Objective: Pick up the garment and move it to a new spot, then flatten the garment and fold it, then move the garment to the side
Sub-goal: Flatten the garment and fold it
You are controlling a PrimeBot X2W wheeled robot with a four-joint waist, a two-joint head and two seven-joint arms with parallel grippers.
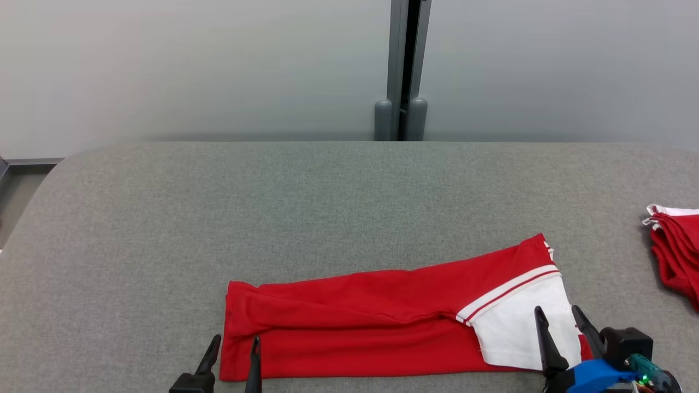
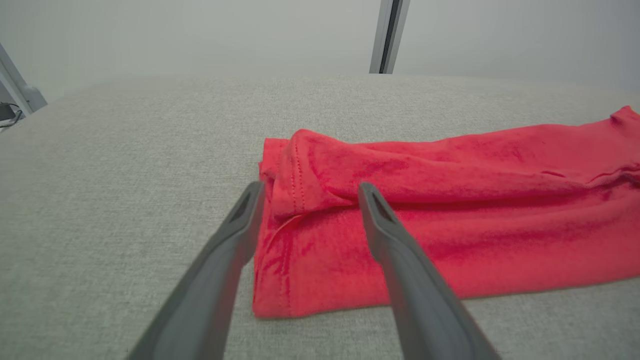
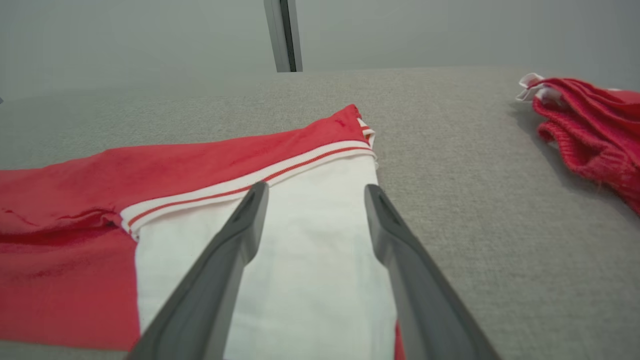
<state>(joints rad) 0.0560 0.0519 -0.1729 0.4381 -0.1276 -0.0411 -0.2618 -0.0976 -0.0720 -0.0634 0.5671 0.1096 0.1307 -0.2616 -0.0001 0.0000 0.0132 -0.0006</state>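
The garment [image 1: 371, 322] is red with a white, red-striped panel at its right end, and it lies folded into a long band near the front edge of the grey table [image 1: 327, 207]. My left gripper [image 1: 236, 343] is open at the band's left end, its fingers straddling the hem [image 2: 295, 210] with nothing between them. My right gripper [image 1: 558, 314] is open over the white panel [image 3: 310, 250] at the right end, holding nothing. In the left wrist view the left gripper [image 2: 309, 192] hovers just above the cloth.
Another red-and-white garment [image 1: 677, 245] lies bunched at the table's right edge, also seen as a red heap [image 3: 590, 135] in the right wrist view. A grey post [image 1: 407, 71] stands behind the table against the pale wall. Bare table stretches behind and left of the band.
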